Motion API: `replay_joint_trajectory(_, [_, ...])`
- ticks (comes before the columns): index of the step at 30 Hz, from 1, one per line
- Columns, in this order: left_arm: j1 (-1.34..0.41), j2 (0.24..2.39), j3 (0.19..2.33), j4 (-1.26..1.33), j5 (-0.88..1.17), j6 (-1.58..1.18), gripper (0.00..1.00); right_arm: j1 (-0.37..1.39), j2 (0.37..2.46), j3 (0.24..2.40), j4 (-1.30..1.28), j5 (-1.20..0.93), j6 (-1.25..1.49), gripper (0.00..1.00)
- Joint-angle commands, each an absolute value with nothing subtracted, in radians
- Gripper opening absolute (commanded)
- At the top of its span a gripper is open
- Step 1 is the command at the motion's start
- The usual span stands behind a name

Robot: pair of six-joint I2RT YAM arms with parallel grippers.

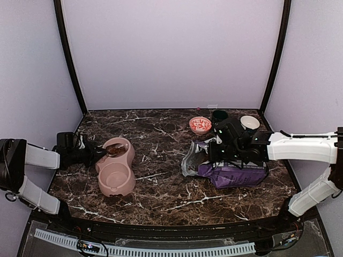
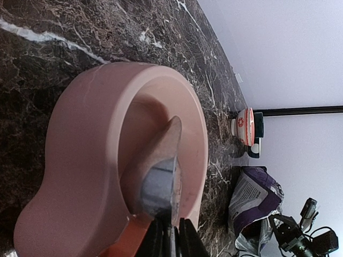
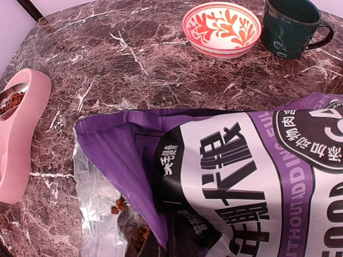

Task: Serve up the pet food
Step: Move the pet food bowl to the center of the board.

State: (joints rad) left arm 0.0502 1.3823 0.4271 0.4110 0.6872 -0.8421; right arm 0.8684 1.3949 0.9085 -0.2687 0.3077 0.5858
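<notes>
Pet food (image 3: pixel 10 103): small reddish-brown pellets. A small heap lies in the spoon above the pink double bowl, and some more pellets lie on the silver foil inside the open mouth of the bag.
Spoon (image 2: pixel 161 182): metal scoop with a metal handle, tilted, held over the far compartment of the double bowl. I cannot tell if it touches the rim.
Left gripper (image 2: pixel 171 241): clenched on the spoon handle, just at the left side of the double bowl.
Pink double bowl (image 2: pixel 80 160): stands on the left part of the table, two round compartments joined, one nearer to the arms and one farther.
Bag (image 3: pixel 257 176): purple and white with printed text. It lies on its side on the right part of the table, with the open mouth turned toward the double bowl and well apart from it.
Right gripper (image 1: pixel 211 152): fingers closed together, at the upper edge of the bag near its mouth. I cannot tell if it pinches the bag material.
Behind the bag: a red-and-white patterned bowl (image 3: pixel 221 28), a dark green mug (image 3: pixel 289 27) just beside it, and a white cup (image 1: pixel 249 123) farther right, all near the far edge.
Table (image 1: pixel 161 187): dark brown marble with white veins.
</notes>
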Motion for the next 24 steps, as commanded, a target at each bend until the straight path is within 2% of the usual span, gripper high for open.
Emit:
replay_joint_trajectory(1, [0.014,1.408,0.443,0.446,0.664,-0.879,0.0,0.832,1.362,0.883,-0.325,0.404,0.6,0.0])
replay_joint_trajectory(24, [-0.171,1.587,0.515,0.634,0.604,-1.014,0.0,0.83,1.361,0.887,-0.328,0.398,0.601,0.0])
